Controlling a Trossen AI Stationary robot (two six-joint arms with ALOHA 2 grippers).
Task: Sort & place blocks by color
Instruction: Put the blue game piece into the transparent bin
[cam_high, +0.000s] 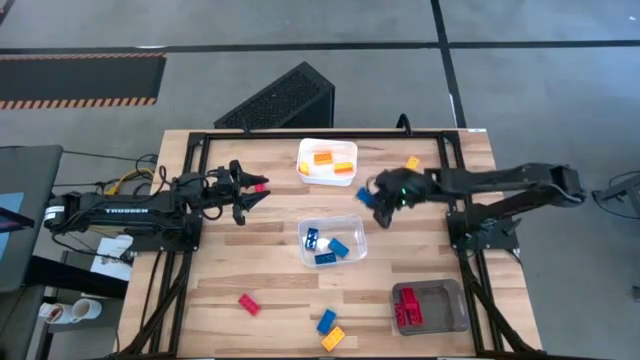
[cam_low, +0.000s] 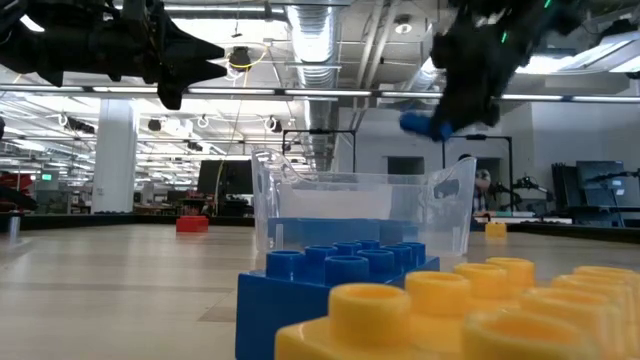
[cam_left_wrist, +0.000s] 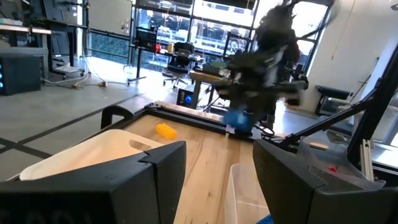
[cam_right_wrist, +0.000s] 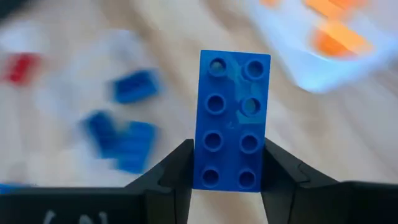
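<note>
The right gripper has its jaws squeezed on a blue plastic brick with eight round studs. They pinch only the brick's near end, across its short sides. Most of the brick sticks out past the jaws with nothing under it. So it could tip or slide out, mostly if the arm moves fast or stops hard.

In the top-down picture the brick hangs in the air a little right of the middle. It is between two trays. The clear plastic tray, just below and left of it in that picture, has other blue bricks inside. I think this one should go there. If the jaws let go too soon, the brick could hit the rim and bounce onto the wooden bench. It could also land on the bricks already inside and hop out.

The white plastic tray, just above the brick in that picture, holds orange bricks. A drop there would mix the colours.

Farther off, at the left of the picture, the left gripper waits with its jaws apart and nothing between them. A small red brick shows at its tip.

In the right wrist picture the blue brick's long side runs straight up the middle of the frame, away from the jaws. Its studs face the camera. From above it points to the left, away from the jaws.
</note>
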